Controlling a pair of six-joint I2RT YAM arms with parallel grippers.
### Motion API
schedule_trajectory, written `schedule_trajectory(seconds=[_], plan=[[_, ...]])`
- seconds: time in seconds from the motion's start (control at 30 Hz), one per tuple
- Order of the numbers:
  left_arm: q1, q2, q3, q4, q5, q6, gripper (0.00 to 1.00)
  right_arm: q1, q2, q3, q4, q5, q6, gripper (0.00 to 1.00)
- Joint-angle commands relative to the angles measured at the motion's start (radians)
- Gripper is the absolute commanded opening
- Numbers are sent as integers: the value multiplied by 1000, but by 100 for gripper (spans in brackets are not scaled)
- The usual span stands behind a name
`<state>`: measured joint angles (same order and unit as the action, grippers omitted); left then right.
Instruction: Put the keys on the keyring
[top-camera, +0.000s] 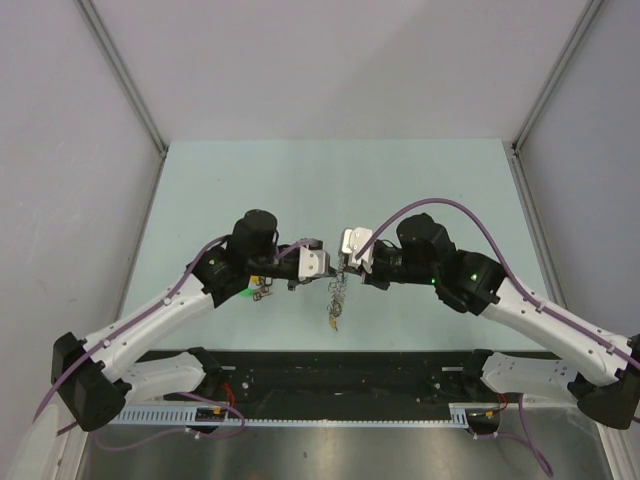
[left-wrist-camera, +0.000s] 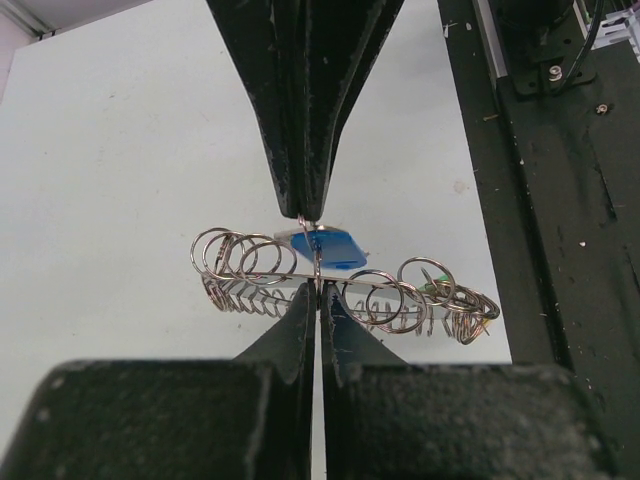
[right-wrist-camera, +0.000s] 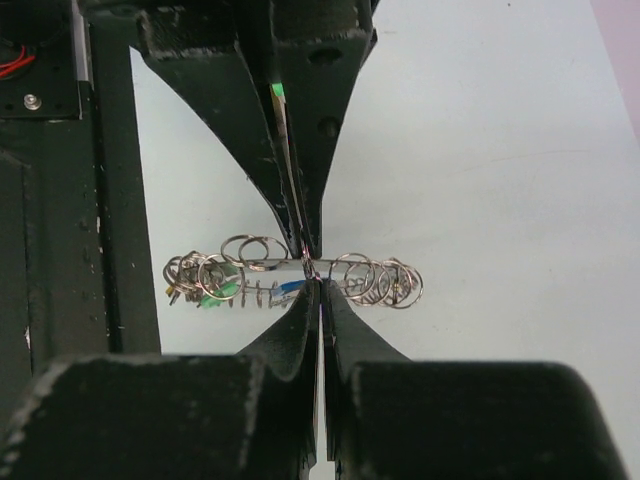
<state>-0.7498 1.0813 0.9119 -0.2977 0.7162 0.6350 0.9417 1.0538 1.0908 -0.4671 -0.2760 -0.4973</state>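
Note:
The keyring (top-camera: 337, 295) hangs above the table's middle between both grippers, a yellow tag at its low end. In the left wrist view it lies edge-on (left-wrist-camera: 262, 271), strung with many small rings. My left gripper (left-wrist-camera: 318, 288) is shut, its tips on the keyring's band. My right gripper (right-wrist-camera: 319, 285) is shut on a thin split ring standing off the band, next to the blue-tagged key (left-wrist-camera: 330, 248). A green tag (right-wrist-camera: 215, 290) hangs at one end. More keys (top-camera: 262, 290) with a green tag lie on the table under the left arm (top-camera: 328, 272).
The pale green table (top-camera: 320, 180) is walled by white panels with metal posts at the back corners. A black rail (top-camera: 330, 370) with the arm bases runs along the near edge. The two arms meet over the table's middle, right gripper (top-camera: 346, 266) facing the left.

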Motion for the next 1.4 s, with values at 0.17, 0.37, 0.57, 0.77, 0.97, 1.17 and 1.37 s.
schedule_trajectory(seconds=[0.17, 0.37, 0.57, 0.77, 0.97, 1.17, 1.37], plan=[[-6, -52, 5, 141, 51, -31, 0, -12, 28, 34, -61, 32, 19, 0], [-6, -38, 8, 150, 55, -47, 0, -11, 28, 34, -45, 15, 23, 0], [-6, -32, 8, 143, 31, -40, 0, -24, -12, 34, -51, 35, 29, 0], [-6, -21, 16, 138, 37, -46, 0, -35, -57, 27, -53, 0, 28, 0], [-6, -12, 21, 132, 42, -49, 0, -35, -66, 15, -35, -15, 26, 0], [-6, -8, 24, 129, 45, -49, 0, -34, -64, 11, -25, -32, 20, 0], [-6, -9, 25, 127, 43, -49, 0, -35, -64, 11, -27, -35, 19, 0]])
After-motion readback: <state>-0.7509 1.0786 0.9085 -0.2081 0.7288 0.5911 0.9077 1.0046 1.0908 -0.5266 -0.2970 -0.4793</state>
